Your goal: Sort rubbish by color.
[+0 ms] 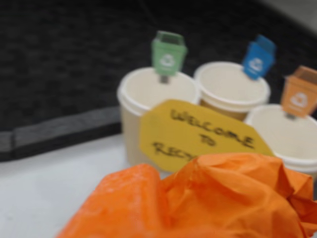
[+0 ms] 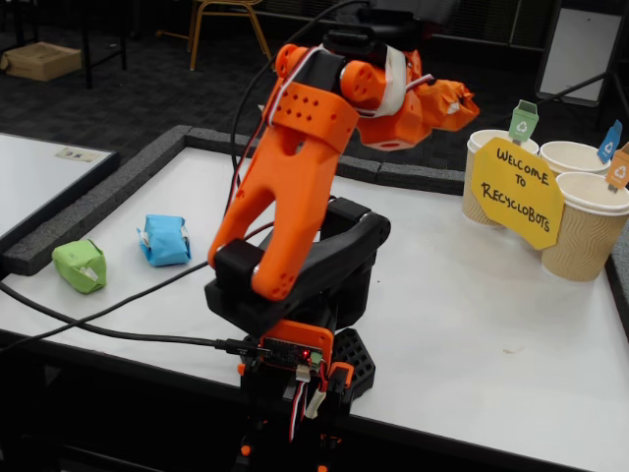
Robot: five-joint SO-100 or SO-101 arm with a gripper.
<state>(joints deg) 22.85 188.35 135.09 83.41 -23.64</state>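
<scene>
My orange gripper is raised above the table, left of the cups, and is shut on the orange wad. In the wrist view the orange wad fills the bottom edge, next to one orange finger. The green wad and the light blue wad lie side by side on the white table at the left in the fixed view. Both are far from the gripper and out of the wrist view.
Three beige paper cups stand at the right: green flag, blue flag, orange flag. A yellow sign leans on them. A grey foam border edges the table. A black cable crosses the front left.
</scene>
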